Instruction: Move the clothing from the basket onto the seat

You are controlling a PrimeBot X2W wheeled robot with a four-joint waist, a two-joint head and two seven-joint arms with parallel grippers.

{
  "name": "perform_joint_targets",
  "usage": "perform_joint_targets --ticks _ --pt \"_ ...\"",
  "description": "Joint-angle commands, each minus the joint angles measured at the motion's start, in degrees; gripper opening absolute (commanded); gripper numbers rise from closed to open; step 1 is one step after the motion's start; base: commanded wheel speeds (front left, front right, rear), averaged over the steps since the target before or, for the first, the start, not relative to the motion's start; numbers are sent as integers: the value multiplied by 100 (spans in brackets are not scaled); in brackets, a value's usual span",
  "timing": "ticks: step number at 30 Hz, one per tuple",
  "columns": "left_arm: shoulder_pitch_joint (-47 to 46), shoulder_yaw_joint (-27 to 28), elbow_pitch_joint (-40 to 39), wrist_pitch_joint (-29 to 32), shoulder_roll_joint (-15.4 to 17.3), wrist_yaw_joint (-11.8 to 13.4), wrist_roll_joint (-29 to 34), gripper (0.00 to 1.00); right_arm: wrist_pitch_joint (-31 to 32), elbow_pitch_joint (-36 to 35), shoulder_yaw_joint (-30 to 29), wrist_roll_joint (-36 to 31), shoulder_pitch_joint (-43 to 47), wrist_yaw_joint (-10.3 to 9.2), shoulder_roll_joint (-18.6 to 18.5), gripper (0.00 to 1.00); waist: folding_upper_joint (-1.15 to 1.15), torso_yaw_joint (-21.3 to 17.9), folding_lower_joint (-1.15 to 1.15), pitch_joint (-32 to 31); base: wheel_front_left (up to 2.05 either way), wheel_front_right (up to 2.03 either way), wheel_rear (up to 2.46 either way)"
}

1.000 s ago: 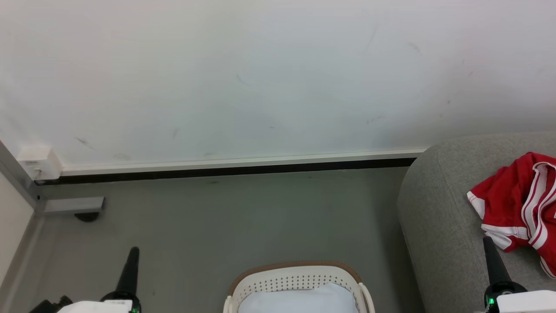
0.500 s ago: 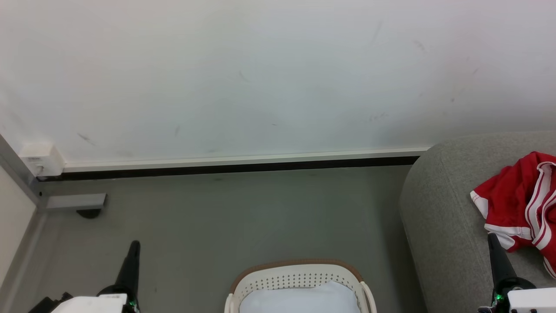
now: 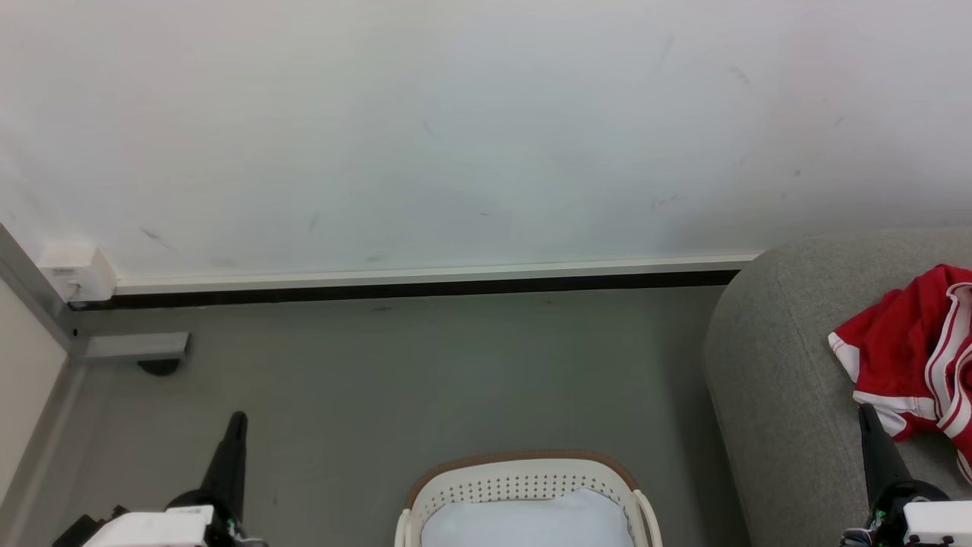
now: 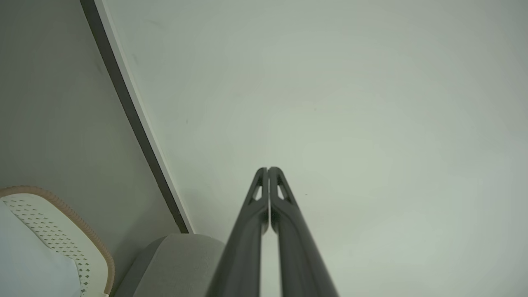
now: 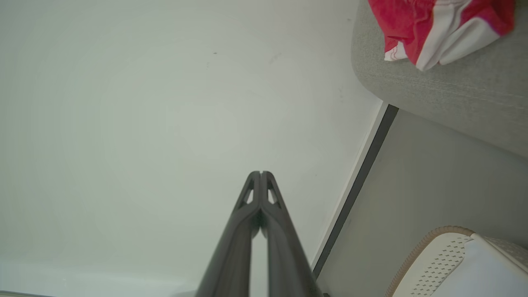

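The red clothing [image 3: 915, 353] with white stripes lies on the grey seat [image 3: 767, 380] at the right edge; the right wrist view has it [image 5: 429, 24] at the top right on the seat [image 5: 453, 95]. The cream basket [image 3: 524, 486] with a brown rim stands on the floor at the bottom centre, a pale white cloth [image 3: 528, 524] inside it. My left gripper [image 3: 237, 420] is shut and empty at the lower left, its tips together [image 4: 268, 169]. Beside the clothing's lower edge, my right gripper [image 3: 866, 411] is shut and empty, its tips meeting [image 5: 260, 173].
A white wall [image 3: 456, 137] with a dark baseboard [image 3: 395, 292] runs across the back. A white box [image 3: 72, 270] and a grey metal frame [image 3: 129, 346] sit in the left corner. Grey floor [image 3: 456, 380] lies between basket and wall.
The whole head view has shifted slightly, so the camera moved. Both grippers stay shut, and the clothing and basket lie where they were.
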Motion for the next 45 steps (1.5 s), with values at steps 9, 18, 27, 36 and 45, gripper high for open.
perform_joint_targets --ticks 9,18,27,36,45 --pt "-128 29 9 118 8 -33 -431 0 113 16 -102 438 -106 -12 -33 0 0 30 0 31 0 0 0" --pt "-128 31 13 144 7 -33 -518 0 151 19 -120 484 -99 -12 -23 0 0 38 0 39 0 0 0" --pt "-128 31 12 144 7 -33 -518 0 156 20 -131 469 -99 -12 -12 0 0 38 0 39 0 0 0" --pt "-128 31 12 144 7 -33 -517 0 157 20 -140 455 -100 -12 -3 0 0 38 0 39 0 0 0" --pt "-128 31 12 144 7 -33 -517 0 166 20 -148 442 -100 -12 5 0 0 38 0 39 0 0 0"
